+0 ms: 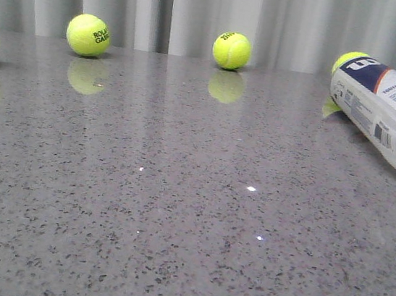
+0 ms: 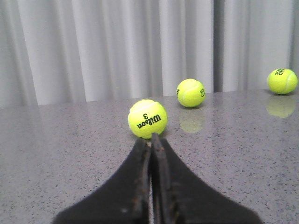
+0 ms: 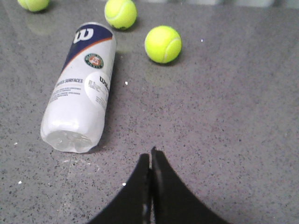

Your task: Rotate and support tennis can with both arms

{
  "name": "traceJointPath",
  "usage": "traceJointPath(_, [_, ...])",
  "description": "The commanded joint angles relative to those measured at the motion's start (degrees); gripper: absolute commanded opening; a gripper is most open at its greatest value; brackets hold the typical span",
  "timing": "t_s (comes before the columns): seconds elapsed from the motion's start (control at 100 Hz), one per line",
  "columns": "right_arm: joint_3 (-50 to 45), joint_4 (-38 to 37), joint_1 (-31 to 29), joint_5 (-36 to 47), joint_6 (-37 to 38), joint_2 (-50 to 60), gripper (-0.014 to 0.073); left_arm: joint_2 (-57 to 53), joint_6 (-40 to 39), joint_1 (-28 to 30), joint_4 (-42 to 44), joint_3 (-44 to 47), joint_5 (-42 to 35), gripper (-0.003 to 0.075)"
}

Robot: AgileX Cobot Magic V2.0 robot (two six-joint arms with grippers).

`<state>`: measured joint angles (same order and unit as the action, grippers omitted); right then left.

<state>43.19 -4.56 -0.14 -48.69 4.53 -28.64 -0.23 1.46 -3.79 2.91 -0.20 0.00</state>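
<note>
Grey speckled surface [image 1: 174, 218] runs back to pale curtains [image 1: 201, 10], with yellow-green tennis balls [image 1: 232, 50] scattered along its far edge. On its side at the far right lies the tennis can [image 1: 385, 114], untouched. Left gripper [image 2: 151, 140] and right gripper [image 3: 150, 156] both have their jaws pressed together on nothing, well apart from the can.

Tennis can [image 1: 385, 114] far right on table [image 1: 173, 225]
</note>
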Motion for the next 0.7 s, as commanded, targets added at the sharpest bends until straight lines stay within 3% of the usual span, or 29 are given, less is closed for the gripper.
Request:
traceJointPath(0.0, [5.0, -0.5, 0.0, 0.8, -0.1, -5.0, -0.0066, -2.3, -0.4, 0.1, -0.5, 2.7, -4.9, -0.0021])
traceJointPath(0.22, [6.9, -0.5, 0.0, 0.2, -0.2, -10.3, -0.0059, -2.3, -0.4, 0.1, -0.5, 2.7, -4.9, -0.0021])
traceJointPath(0.29, [6.9, -0.5, 0.0, -0.4, -0.2, -10.8, -0.0011, -2.3, -0.4, 0.1, -0.5, 2.7, -4.9, -0.0021])
traceJointPath(0.38, [6.9, -0.5, 0.0, -1.4, -0.2, -10.8, 0.0130, -2.3, -0.4, 0.1, -0.5, 2.7, -4.9, -0.0021])
traceJointPath(0.6, [6.9, -0.5, 0.0, -3.8, -0.2, -10.8, 0.0634, -2.3, -0.4, 0.1, -0.5, 2.7, -4.9, -0.0021])
traceJointPath(0.63, [6.9, -0.5, 0.0, -3.8, -0.2, -10.8, 0.0672, -2.3, -0.4, 0.1, -0.5, 2.7, -4.9, -0.0021])
traceJointPath(0.69, [6.9, -0.4, 0.0, -3.7, -0.2, -10.8, 0.0644, -2.3, -0.4, 0.1, -0.5, 2.7, -4.9, -0.0021])
